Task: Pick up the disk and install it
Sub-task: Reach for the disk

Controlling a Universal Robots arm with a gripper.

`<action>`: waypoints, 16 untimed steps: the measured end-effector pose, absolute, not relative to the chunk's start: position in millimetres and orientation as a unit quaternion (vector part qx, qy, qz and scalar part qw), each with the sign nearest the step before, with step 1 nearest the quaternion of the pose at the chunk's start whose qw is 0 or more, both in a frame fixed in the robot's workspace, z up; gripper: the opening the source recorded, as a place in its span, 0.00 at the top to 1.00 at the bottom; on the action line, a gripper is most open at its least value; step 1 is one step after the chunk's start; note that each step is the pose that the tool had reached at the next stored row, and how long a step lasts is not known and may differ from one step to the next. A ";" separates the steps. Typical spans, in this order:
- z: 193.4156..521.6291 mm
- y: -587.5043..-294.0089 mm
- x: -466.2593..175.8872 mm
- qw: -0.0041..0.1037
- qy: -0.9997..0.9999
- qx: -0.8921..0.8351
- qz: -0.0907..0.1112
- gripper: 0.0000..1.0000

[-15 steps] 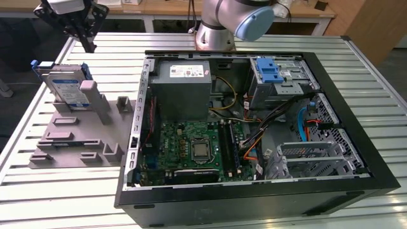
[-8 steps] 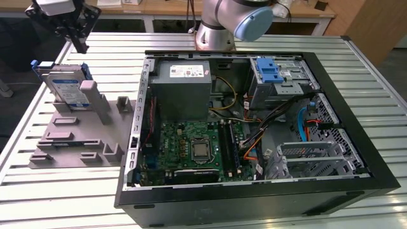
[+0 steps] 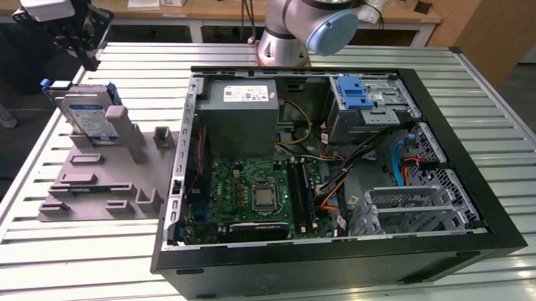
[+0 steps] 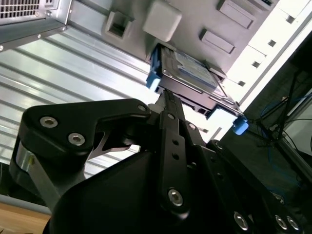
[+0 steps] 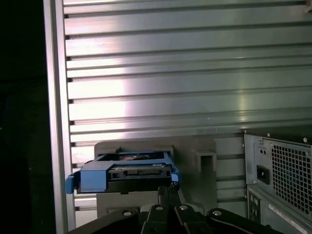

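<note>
Standing in grey fixture (image 3: 92, 188), disk (image 3: 88, 118) neighbours open case (image 3: 335, 263).

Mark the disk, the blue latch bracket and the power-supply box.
disk (image 3: 86, 118): exterior view, its white-and-blue label.
blue latch bracket (image 3: 355, 92): exterior view, its top face.
power-supply box (image 3: 238, 128): exterior view, its bare grey face.

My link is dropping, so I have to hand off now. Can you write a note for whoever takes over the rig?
Gripper: jaws shut, holding nothing, close by the disk's blue end and apparently not touching it.
Disk: standing on edge in the grey holder on the slatted table, to the exterior view's left of the open computer case.
Done: nothing visible yet; the disk is not gripped.
Left: picking the disk up and installing it in the case.
</note>
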State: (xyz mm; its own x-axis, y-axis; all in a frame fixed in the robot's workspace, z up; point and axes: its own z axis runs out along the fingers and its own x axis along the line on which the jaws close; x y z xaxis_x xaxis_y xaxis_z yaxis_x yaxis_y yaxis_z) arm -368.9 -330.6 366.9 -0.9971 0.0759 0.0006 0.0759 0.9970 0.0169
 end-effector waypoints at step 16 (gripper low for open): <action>362.8 -328.3 -420.9 0.000 0.999 0.038 0.008 0.88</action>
